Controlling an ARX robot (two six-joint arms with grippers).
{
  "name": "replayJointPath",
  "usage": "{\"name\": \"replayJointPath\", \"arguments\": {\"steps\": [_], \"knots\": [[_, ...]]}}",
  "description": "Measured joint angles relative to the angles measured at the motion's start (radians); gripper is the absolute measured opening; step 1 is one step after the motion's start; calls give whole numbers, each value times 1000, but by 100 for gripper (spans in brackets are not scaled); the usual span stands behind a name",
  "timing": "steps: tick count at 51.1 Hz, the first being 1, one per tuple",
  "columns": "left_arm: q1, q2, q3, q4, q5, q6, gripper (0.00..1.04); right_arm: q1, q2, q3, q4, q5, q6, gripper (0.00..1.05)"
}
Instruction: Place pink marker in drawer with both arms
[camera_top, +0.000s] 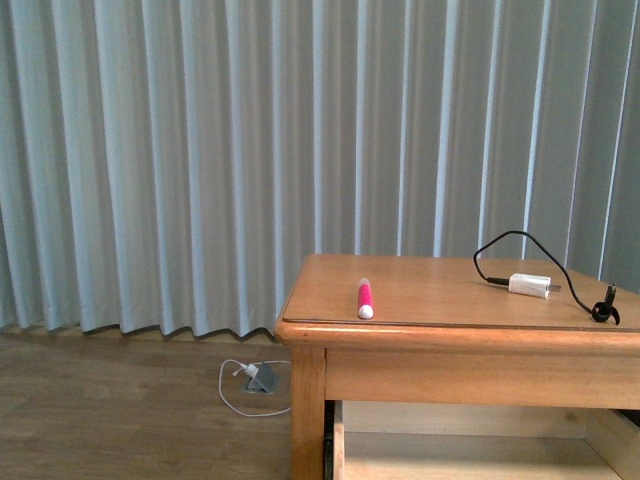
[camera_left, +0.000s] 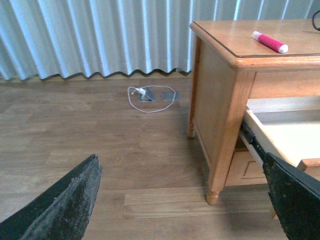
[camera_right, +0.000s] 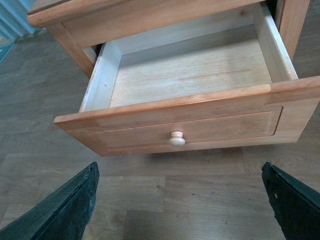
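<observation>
The pink marker (camera_top: 364, 298) lies on the wooden dresser top near its front left corner, white cap toward me; it also shows in the left wrist view (camera_left: 269, 41). The drawer (camera_right: 190, 130) stands pulled open and empty, its round knob (camera_right: 176, 138) facing out; its pale inside shows in the front view (camera_top: 470, 455) and the left wrist view (camera_left: 287, 135). My left gripper (camera_left: 182, 200) is open over the floor, left of the dresser leg. My right gripper (camera_right: 180, 200) is open over the floor just in front of the drawer front. Neither arm shows in the front view.
A white charger block (camera_top: 530, 285) with a black cable (camera_top: 520, 245) lies on the dresser top at the right. A white cord and grey floor plate (camera_top: 258, 380) lie on the wood floor by the pale curtain (camera_top: 200, 150). The dresser's front left leg (camera_left: 220, 165) stands near my left gripper.
</observation>
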Motion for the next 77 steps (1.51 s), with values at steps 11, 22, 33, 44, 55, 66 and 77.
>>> {"name": "replayJointPath", "arguments": {"steps": [11,22,33,44,55,66,77], "knots": [[-21,456,245,151,87,-10,99,0,0,0,0,0,0,96],[-112,812,478,226,74,-5,99,0,0,0,0,0,0,96],[-198,1080,779,195,42,-3,99,0,0,0,0,0,0,96],[-241,1286,1051,105,-3,-8,99,0,0,0,0,0,0,96],[-255,1476,1324,-7,-32,-13,99,0,0,0,0,0,0,96],[-264,1638,1558,-98,-52,-23,99,0,0,0,0,0,0,96],[-280,1731,1669,-171,-76,-23,99,0,0,0,0,0,0,96]]}}
